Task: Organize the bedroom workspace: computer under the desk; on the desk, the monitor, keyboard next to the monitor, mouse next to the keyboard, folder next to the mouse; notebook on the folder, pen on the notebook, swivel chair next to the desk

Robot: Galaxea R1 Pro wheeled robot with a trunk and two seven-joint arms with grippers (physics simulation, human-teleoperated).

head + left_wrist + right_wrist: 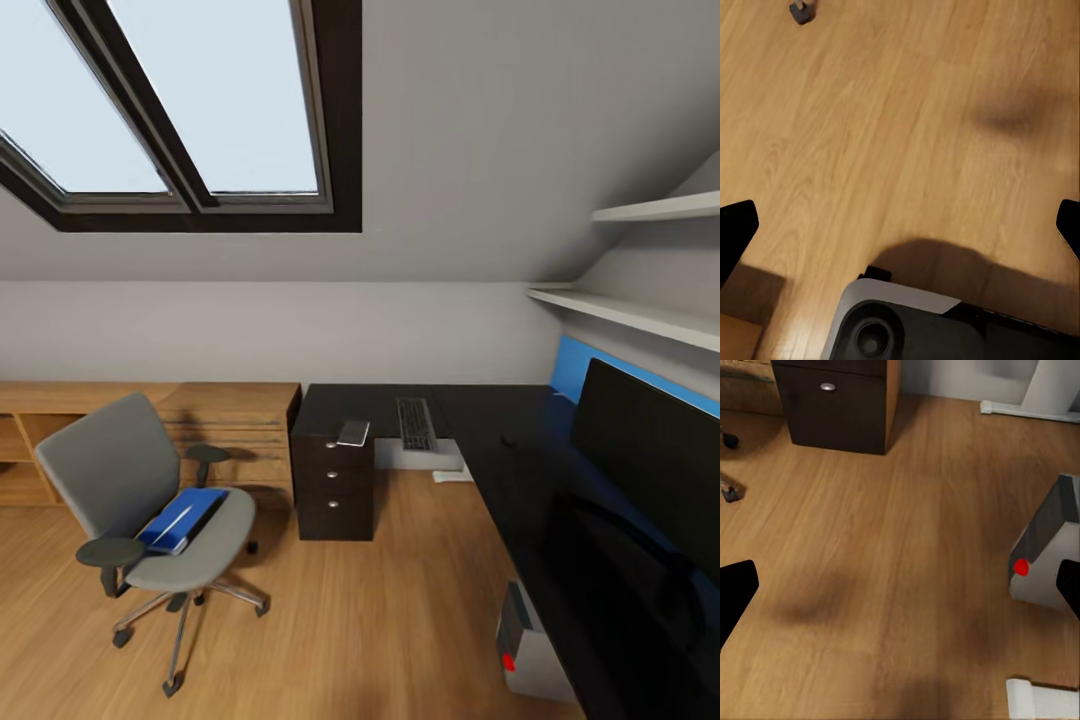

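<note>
Room: attic bedroom with a sloped ceiling, a skylight [190,110], wall shelves [640,310] at the right and a wood floor [380,600].
Surface: the L-shaped black desk [490,440] runs along the back wall and down the right side, with a black drawer unit [333,478] under its left end.
Cabinet: a low light-wood cabinet [150,425] stands against the back wall, left of the desk.
Swivel chair: the grey swivel chair [150,500] stands on the floor left of the drawers, well apart from the desk.
Monitor: the monitor [650,450] stands on the right wing of the surface, black screen facing the room.
Computer: the grey computer [530,650] with its red light sits on the floor under the right wing.
Keyboard: the keyboard [415,422] lies on the back section of the surface.
Folder: the blue folder [180,518] lies on the chair seat.
Flat pale item: a small grey-white object [353,432] lies above the drawers, left of the keyboard; what it is I cannot tell.
Mouse: the mouse [508,438] is a small dark shape near the inner corner.
Left pincer: left pincer [900,225] spread wide above bare floor.
Right pincer: right pincer [900,585] spread wide above the floor, near the computer.
</note>
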